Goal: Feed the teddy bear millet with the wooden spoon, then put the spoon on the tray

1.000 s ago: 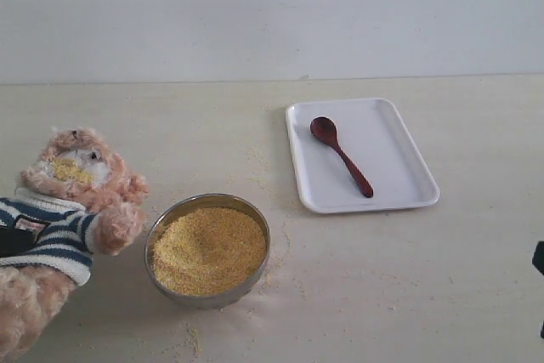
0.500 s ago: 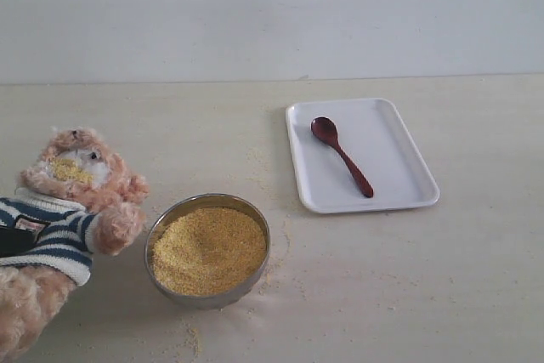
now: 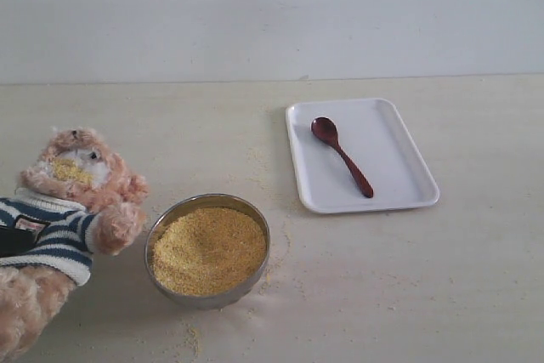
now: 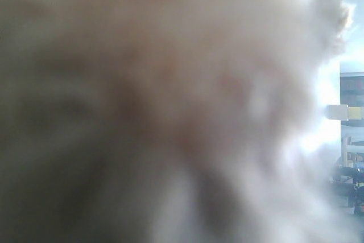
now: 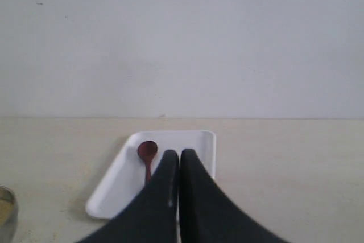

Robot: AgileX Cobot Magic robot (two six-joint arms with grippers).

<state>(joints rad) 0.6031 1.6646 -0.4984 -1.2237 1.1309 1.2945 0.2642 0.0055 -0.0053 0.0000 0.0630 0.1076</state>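
— Hands first: how does the right hand (image 5: 179, 155) stand?
— Its two dark fingers (image 5: 199, 203) are pressed together tip to tip, with nothing between them. It faces the tray, and in the right wrist view the fingers cover the end of the spoon's handle.
— And the left hand?
— It is partly open, its fingers most likely closed on the teddy bear. The left wrist view is filled with blurred tan fur.
— Where is the wooden spoon (image 3: 341, 156)?
— It lies flat and free on the tray (image 3: 399, 159), in the tray's left half as the exterior view shows it. The oval bowl points toward the far end, and the slim handle runs slantwise toward the near edge.
— What about the millet (image 3: 208, 250)?
— It fills a round metal bowl (image 3: 204, 200) that stands on the tabletop (image 3: 425, 278), nearer the camera than the tray and to its left, apart from it. Loose grains (image 3: 191, 342) lie scattered around the bowl, with a thin trail of them between bowl and tray.
— And the teddy bear (image 3: 64, 210)?
— It is at the left edge of the exterior view, leaning, in its navy-and-white striped shirt. One paw reaches just beside the bowl's rim, and I cannot tell whether it touches. A yellow patch sits on its white muzzle.
— Behind all that?
— A plain pale wall (image 3: 272, 14) rises at the tabletop's far edge.
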